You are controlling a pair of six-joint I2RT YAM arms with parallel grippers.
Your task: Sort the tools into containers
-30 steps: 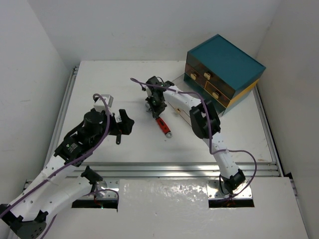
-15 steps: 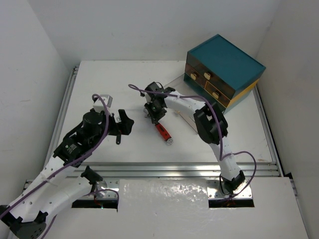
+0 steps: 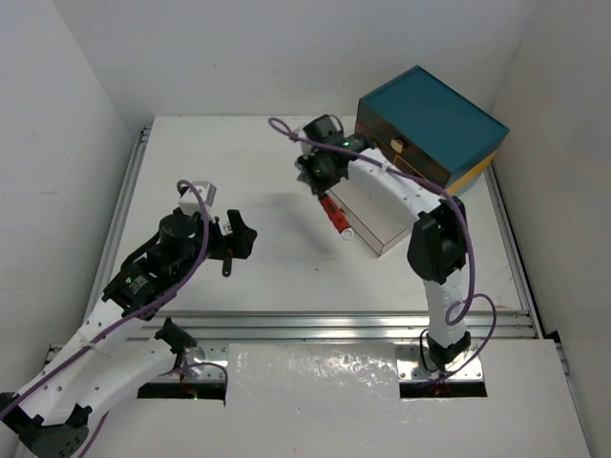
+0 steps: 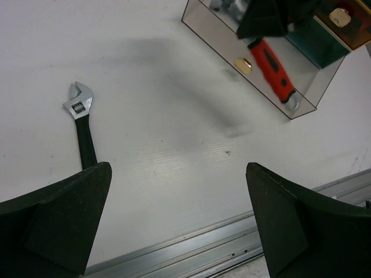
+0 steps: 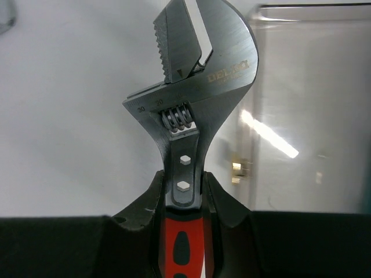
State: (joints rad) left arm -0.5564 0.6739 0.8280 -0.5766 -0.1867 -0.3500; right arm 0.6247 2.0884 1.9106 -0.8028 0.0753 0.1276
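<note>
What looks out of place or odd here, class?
One dark-handled wrench lies loose on the table, unsorted, apart from the pulled-out drawer where the right gripper holds the red-handled wrench. Nothing looks spilled or damaged.

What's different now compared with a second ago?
The right gripper, holding the red-handled wrench, carried it from mid-table back and rightward to the pulled-out clear drawer. The left gripper, open, and the teal chest stayed put.

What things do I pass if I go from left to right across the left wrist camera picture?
dark-handled adjustable wrench → cream drawer knob → red-handled adjustable wrench → teal chest
</note>
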